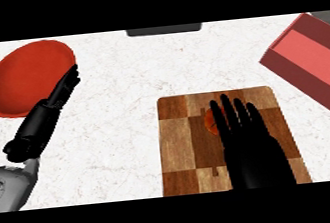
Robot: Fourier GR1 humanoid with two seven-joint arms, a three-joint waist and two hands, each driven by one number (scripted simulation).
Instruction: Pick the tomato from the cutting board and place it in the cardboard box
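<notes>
A chequered wooden cutting board (182, 147) lies on the counter at the lower middle. On it sits the red-orange tomato (209, 121), mostly hidden; only its left edge shows. My right hand (248, 140) is spread above it, fingers straight and pointing away from me, covering most of the tomato. The box (313, 64), red with a pink inside, stands tilted at the right edge. My left hand (59, 96) is at the left with straight fingers, beside a red plate.
A red plate (24, 77) lies at the upper left, with my left hand's fingertips over its right rim. A dark object (164, 29) sits at the counter's far edge. White marble counter (121, 87) spreads between plate, board and box.
</notes>
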